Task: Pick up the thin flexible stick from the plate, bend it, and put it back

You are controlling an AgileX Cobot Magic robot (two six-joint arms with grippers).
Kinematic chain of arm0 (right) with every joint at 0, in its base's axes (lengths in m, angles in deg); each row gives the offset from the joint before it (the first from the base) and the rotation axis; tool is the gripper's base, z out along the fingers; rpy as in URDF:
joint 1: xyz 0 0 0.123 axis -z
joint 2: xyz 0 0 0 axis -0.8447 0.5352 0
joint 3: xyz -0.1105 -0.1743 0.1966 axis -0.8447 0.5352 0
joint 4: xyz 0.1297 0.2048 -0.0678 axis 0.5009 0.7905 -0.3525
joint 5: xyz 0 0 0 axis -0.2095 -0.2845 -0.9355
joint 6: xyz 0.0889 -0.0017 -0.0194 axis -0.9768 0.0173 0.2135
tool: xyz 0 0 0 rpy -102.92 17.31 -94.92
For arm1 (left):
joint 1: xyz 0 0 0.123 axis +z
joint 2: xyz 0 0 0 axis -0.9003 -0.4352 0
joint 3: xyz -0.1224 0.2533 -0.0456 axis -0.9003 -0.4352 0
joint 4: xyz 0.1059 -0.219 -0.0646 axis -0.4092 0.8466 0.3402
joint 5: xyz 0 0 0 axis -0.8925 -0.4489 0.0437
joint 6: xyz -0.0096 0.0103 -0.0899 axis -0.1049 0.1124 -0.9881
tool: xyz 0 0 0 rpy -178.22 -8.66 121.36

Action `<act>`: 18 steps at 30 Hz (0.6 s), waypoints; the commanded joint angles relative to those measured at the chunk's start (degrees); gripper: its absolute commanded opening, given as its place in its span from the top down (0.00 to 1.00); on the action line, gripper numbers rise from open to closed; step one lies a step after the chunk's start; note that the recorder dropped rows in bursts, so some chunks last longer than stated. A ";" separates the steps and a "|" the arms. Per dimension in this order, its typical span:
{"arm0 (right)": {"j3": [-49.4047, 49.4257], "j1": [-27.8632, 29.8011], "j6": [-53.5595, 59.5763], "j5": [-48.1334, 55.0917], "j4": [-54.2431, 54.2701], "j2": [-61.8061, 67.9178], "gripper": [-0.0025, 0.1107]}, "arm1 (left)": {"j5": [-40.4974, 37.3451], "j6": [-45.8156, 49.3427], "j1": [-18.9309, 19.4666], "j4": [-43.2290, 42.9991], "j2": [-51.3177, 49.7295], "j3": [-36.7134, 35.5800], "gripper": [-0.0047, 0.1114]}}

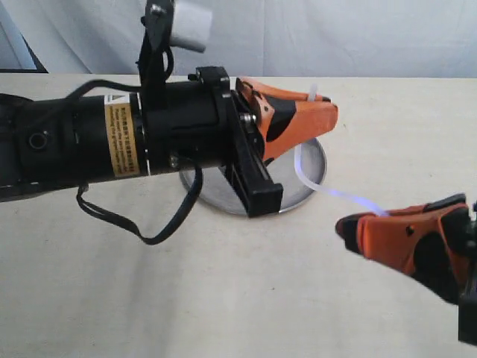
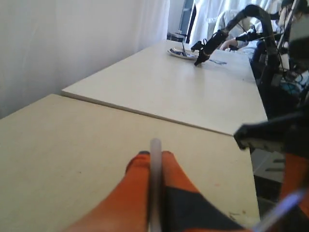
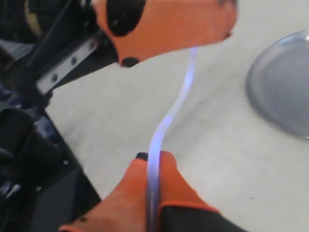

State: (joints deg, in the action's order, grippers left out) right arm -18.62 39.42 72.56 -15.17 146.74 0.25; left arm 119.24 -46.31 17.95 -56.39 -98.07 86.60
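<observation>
Orange, matte rubbery fingers of the left gripper (image 1: 328, 112) pinched tight on one end of the thin flexible stick (image 3: 188, 72), no gap between them, with a short whitish tip poking out past the far side. Same orange-and-black fingers on the right gripper (image 1: 346, 224), likewise closed to a sliver on the stick's other end, seen in the right wrist view running straight down the seam between the two pads. Translucent, faintly bluish plastic strip, very thin, held clear of the desk (image 1: 223, 298) and bowed in a soft S between the two grips. Round, shallow, brushed silver plate (image 1: 212, 190) lying flat nearer the far edge of the desk, half hidden under the left gripper; stick's upper stretch above its right rim, the rest hanging out past it toward the right edge. Left arm (image 1: 74, 142) a thick black cylinder with a yellow label (image 1: 124, 139), stretched level from the left edge, black cable (image 1: 160, 235) looping below. Right gripper reaching in low from the right edge, fingertips pointing left. Pale, smooth, matte desk top.
</observation>
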 commanded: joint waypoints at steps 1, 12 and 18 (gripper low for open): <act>-3.64 0.25 -13.94 -7.31 -14.84 -1.24 0.99 | 0.92 -0.63 -0.70 -7.67 2.20 -0.57 0.96; -4.11 0.25 -11.20 1.83 -11.69 2.01 0.99 | 3.50 3.03 -0.70 8.82 4.78 -0.57 0.96; -4.11 0.25 -5.00 2.90 -3.05 2.14 0.99 | 8.34 5.89 -0.70 18.98 4.78 -0.57 0.96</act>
State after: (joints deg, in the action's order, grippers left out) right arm -22.50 39.42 64.47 -12.47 140.42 2.33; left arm 124.62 -41.40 17.73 -41.69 -93.53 86.37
